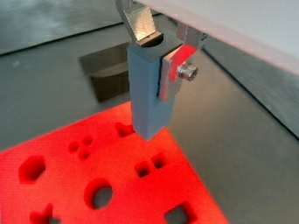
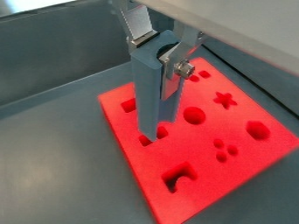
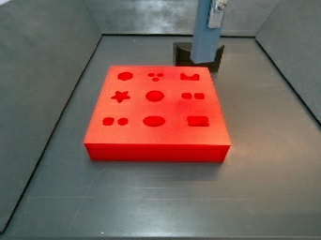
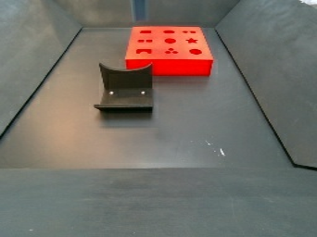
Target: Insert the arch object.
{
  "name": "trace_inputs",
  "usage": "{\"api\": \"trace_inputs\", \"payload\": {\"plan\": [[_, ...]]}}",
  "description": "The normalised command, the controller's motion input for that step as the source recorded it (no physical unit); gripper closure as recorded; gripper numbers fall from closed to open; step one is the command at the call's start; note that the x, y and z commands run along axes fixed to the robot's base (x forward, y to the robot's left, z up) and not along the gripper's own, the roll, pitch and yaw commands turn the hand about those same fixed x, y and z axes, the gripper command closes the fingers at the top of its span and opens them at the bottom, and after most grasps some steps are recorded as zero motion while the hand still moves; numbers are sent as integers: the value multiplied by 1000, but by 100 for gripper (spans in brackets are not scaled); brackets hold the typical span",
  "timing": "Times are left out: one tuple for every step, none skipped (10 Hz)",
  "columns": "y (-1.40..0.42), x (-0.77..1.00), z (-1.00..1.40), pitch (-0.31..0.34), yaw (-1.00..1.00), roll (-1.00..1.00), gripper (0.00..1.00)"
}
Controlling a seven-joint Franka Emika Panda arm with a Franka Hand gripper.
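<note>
My gripper [image 1: 162,49] is shut on the arch object [image 1: 149,87], a blue-grey upright block with a semicircular notch in its upper end, between the silver fingers. It shows the same way in a wrist view [image 2: 149,96], held by the gripper [image 2: 158,51]. In a side view the arch object [image 3: 205,37] hangs under the gripper [image 3: 213,7], above the far right edge of the red board [image 3: 157,103]. The board has several shaped holes, among them an arch-shaped hole [image 3: 191,77], which also shows in a wrist view [image 2: 176,178].
The dark fixture [image 4: 124,88] stands on the grey floor beside the red board [image 4: 170,48]; it shows behind the held block in a side view [image 3: 201,54] and in a wrist view [image 1: 107,74]. Sloped grey walls surround the floor.
</note>
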Motion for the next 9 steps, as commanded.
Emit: {"api": "trace_inputs", "payload": {"plan": [[29, 277, -243, -36, -723, 336, 100], [9, 257, -291, -9, -640, 423, 100], [0, 163, -249, -3, -674, 413, 100], [220, 0, -189, 0, -580, 271, 100], [414, -14, -220, 0, -586, 19, 100], [397, -77, -243, 0, -534, -76, 100], [340, -46, -269, 0, -469, -219, 100], [314, 0, -194, -33, -409, -331, 100], [337, -9, -126, -21, -334, -389, 100]]}}
